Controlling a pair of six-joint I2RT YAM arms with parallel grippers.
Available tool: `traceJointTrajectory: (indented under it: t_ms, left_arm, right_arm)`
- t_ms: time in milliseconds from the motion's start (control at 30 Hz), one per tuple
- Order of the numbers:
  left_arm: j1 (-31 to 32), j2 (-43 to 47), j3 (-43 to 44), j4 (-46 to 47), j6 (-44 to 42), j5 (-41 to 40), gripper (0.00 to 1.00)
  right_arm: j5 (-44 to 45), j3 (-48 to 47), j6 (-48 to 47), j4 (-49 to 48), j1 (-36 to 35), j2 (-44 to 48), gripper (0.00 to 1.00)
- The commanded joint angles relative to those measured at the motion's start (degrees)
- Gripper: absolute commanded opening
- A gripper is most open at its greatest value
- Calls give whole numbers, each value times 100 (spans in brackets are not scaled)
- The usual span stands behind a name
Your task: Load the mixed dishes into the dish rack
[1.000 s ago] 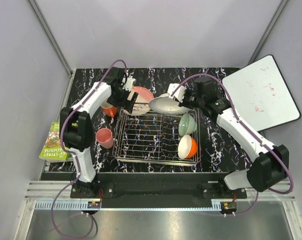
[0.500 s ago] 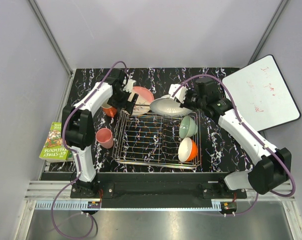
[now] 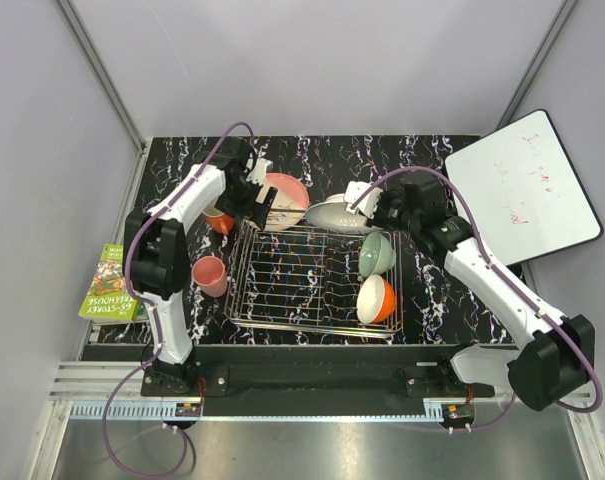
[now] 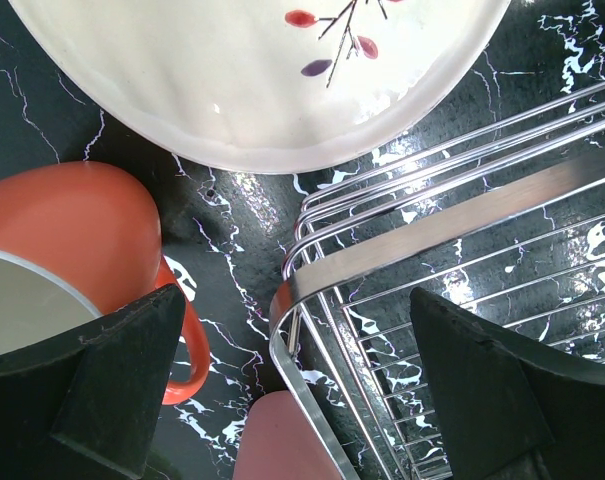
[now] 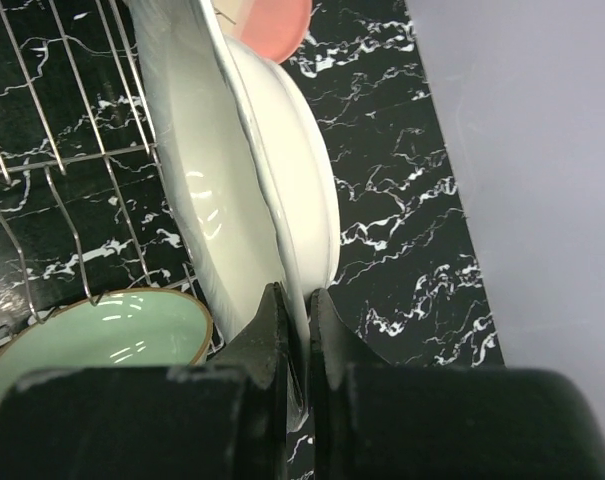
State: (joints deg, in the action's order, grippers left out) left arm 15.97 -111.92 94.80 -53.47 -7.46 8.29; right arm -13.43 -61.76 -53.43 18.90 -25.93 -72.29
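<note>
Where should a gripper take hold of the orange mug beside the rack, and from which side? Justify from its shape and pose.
Probably the rim wall of the orange mug, from above: it appears to stand upright, mouth up, so one finger can go inside, one outside. Avoid its handle, which points toward the dish rack.

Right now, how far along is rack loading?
Done: pale green bowl and orange bowl with white inside sit in the silver wire dish rack. In hand: right gripper pinches the white plate at the rack's far edge. To go: orange mug, small pink mug, pink-and-peach plate, outside it; left gripper open.
</note>
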Motion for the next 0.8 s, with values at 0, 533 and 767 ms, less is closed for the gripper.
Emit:
traceJointTrajectory:
  t_ms: [0, 533, 767]
  left_arm:
    - [29, -23, 135, 65, 26, -65, 99]
    - [47, -5, 135, 47, 17, -109, 99]
    - [47, 21, 126, 47, -18, -126, 99]
  right_arm:
    - [279, 478, -71, -1097, -79, 540, 0]
    - [385, 1183, -343, -1195, -228, 734, 0]
    - [508, 1736, -230, -1405, -228, 1155, 0]
